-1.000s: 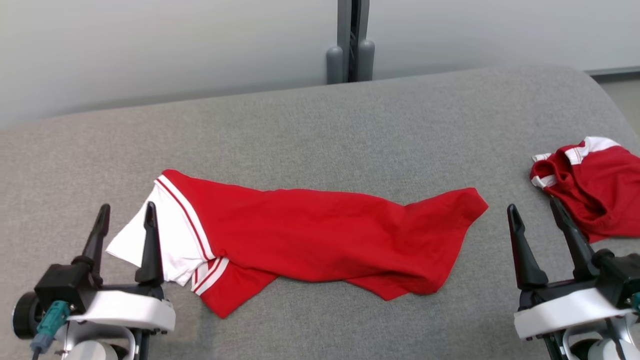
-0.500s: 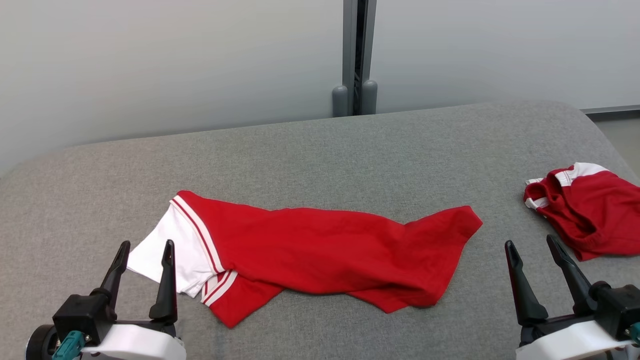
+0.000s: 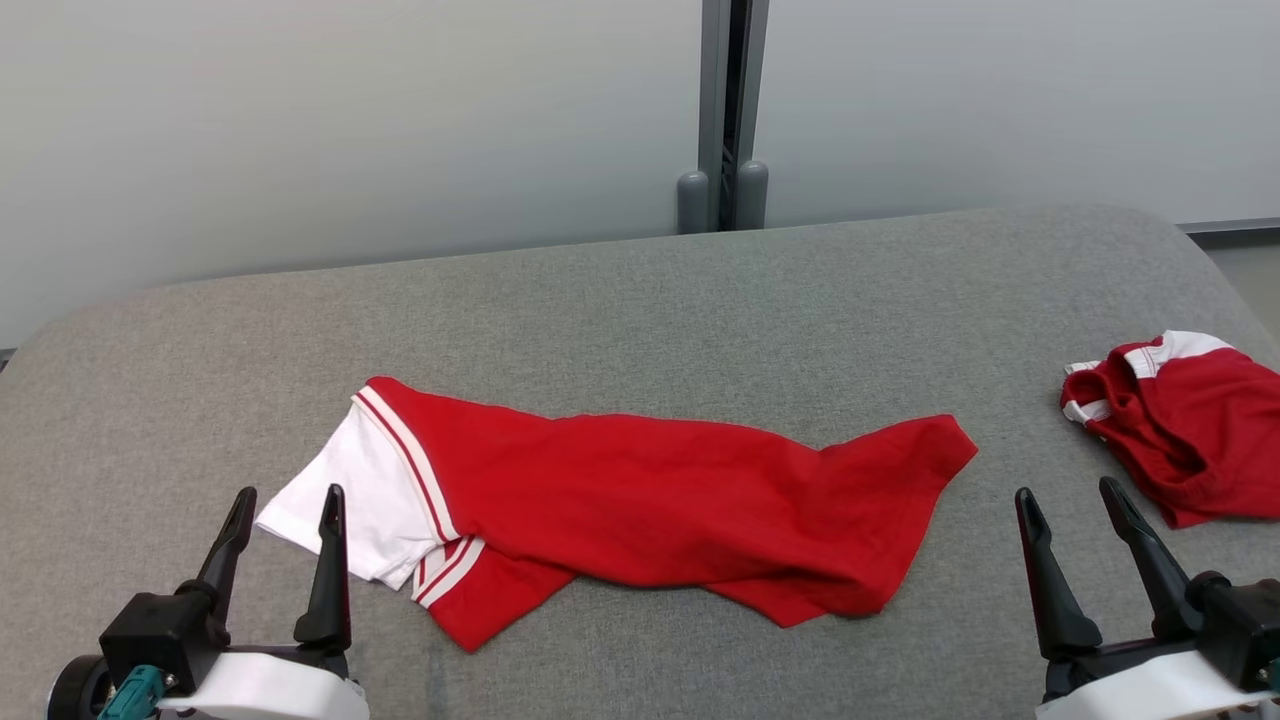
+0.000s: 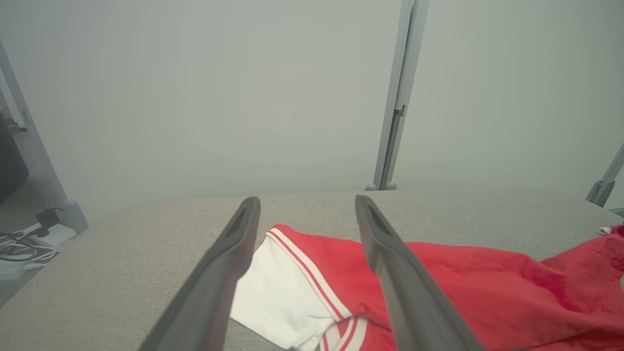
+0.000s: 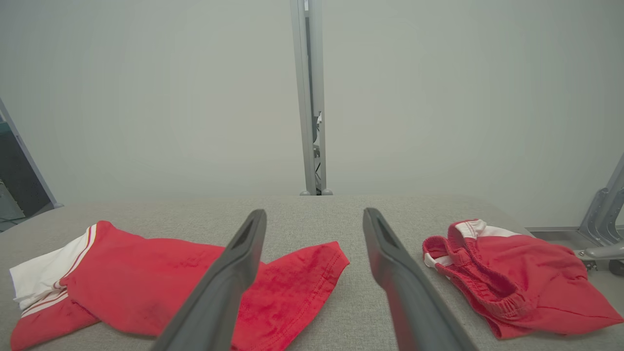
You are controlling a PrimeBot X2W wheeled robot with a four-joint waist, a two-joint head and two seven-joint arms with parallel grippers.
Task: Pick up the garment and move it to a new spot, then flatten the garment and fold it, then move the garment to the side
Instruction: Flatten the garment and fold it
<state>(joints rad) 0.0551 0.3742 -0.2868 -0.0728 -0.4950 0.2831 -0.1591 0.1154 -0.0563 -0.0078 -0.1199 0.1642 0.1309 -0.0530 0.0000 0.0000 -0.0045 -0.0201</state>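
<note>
A long red cloth shirt with a white striped sleeve (image 3: 640, 505) lies rumpled across the middle of the grey fabric-covered bench (image 3: 640, 300). The left claw (image 3: 289, 494) stands wide and empty at the sleeve end. The right claw (image 3: 1066, 490) stands wide and empty just beyond the shirt's other end. A crumpled red pair of shorts with white trim (image 3: 1190, 440) lies near the bench's right edge, apart from the shirt.
</note>
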